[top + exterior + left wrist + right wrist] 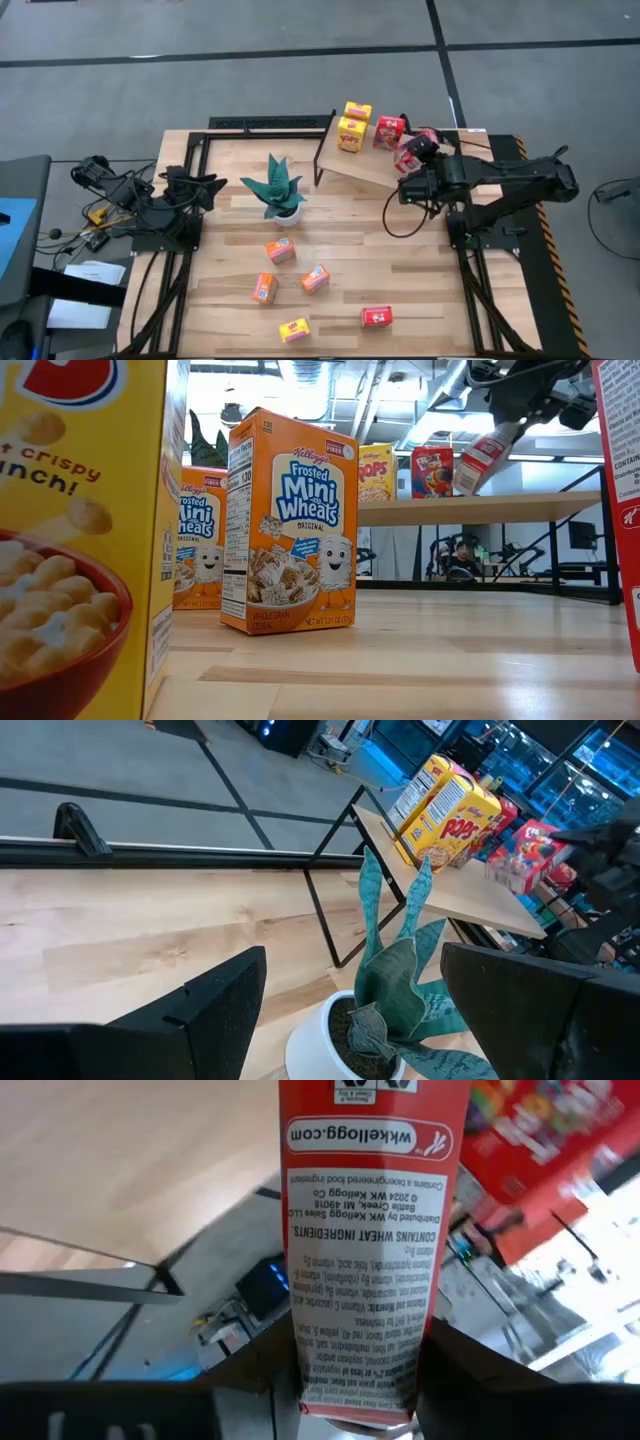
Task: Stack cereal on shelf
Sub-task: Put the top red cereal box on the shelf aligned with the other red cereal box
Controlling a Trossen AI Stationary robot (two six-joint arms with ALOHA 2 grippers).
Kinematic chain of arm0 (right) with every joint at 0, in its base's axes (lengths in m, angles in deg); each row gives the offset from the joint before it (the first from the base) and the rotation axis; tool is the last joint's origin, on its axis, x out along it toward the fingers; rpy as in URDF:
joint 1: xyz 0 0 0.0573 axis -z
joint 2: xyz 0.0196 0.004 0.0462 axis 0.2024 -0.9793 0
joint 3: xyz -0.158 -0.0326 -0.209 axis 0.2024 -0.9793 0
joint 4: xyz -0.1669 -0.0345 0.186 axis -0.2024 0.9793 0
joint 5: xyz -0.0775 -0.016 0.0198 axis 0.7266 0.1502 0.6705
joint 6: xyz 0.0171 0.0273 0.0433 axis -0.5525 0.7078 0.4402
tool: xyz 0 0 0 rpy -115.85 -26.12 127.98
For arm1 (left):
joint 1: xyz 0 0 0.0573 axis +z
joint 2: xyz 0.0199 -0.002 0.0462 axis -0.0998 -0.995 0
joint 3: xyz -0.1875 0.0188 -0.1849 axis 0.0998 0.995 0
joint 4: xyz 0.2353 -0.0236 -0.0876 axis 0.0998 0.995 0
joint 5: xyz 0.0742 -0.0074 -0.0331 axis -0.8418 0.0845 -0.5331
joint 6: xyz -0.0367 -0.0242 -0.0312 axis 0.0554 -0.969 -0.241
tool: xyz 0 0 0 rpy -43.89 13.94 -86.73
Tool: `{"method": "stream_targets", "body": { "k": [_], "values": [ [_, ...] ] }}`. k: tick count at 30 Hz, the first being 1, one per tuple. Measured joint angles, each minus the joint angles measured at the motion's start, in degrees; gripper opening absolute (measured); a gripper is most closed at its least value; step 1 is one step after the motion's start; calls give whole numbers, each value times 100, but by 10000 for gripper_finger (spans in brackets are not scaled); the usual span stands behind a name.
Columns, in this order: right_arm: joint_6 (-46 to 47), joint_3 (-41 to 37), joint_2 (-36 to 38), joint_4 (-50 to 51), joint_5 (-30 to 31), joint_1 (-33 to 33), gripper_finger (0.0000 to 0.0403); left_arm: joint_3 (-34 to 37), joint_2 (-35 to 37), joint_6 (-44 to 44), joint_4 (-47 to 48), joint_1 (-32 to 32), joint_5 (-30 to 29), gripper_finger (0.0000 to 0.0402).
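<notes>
Holding: red box, glossy printed cardboard, tilted, pinched between right gripper fingers above shelf end.
Shelf: pale wood plank on thin black legs; two yellow boxes and another red box upright on it.
Tabletop: slatted light wood; three orange boxes, one yellow, one red lying scattered.
Plant: teal spiky leaves, round white pot, beside shelf.
Left gripper: fingers spread, empty, near plant.
</notes>
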Motion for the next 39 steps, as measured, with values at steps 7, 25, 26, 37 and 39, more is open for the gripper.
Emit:
{"method": "stream_targets", "body": {
  "k": [7, 25, 26, 37, 39],
  "values": [
    [-178, 0, 0, -4, -116, -63, 173, 0, -1, -1, 0, 0, 0, 293],
    [19, 0, -114, 7, -48, -81, 240, 0, -1, -100, -2, 0, 2, 293],
    [20, 0, -114, 4, -43, -119, 240, 0, -1, -102, -2, 0, 3, 293],
    [389, 0, -114, 0, -57, -565, 241, 0, 0, -93, -2, -1, 4, 293],
    [521, 0, -114, -2, -61, -602, 241, 0, 0, -93, -1, 0, 4, 293]
  ]
}}
